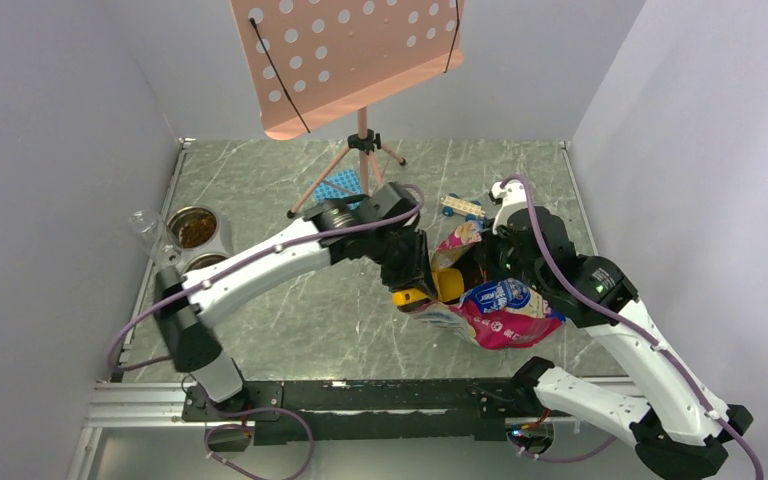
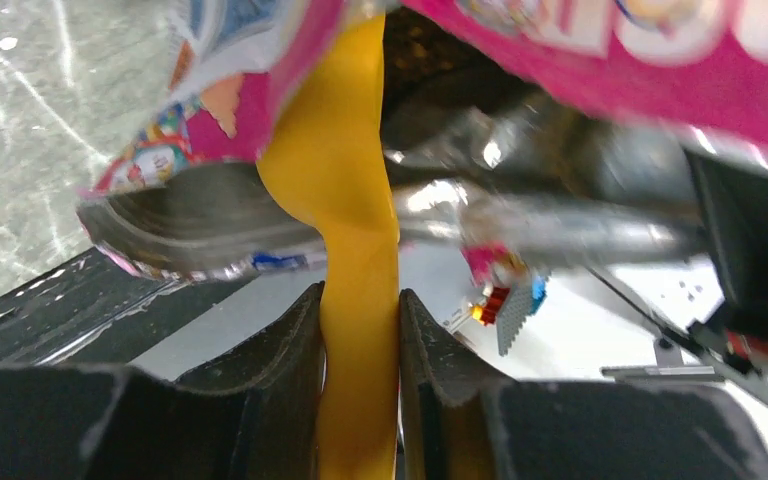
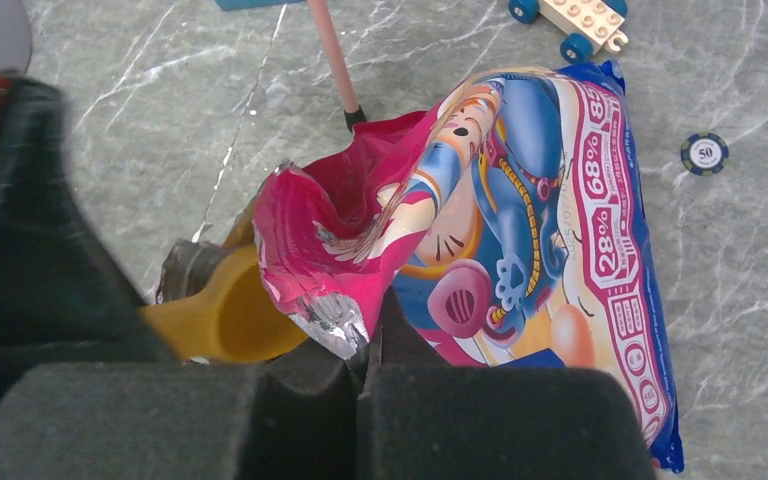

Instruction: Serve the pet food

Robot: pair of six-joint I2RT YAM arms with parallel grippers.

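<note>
Left gripper [image 2: 360,300] clenched on handle of yellow plastic scoop [image 2: 345,150]. Scoop bowl sits in torn mouth of pink-and-blue printed foil bag [image 3: 520,230], which lies mid-right on grey marble-look tabletop [image 1: 290,320]. Right gripper [image 3: 360,345] pinched tight on bag's torn rim, just beside scoop. Small dark brown kibble pellets [image 1: 195,230] fill round steel bowl [image 1: 218,240] at far left. Dark interior of bag is too dim to tell its contents. Toy car with blue wheels [image 1: 460,207] just beyond bag.
</note>
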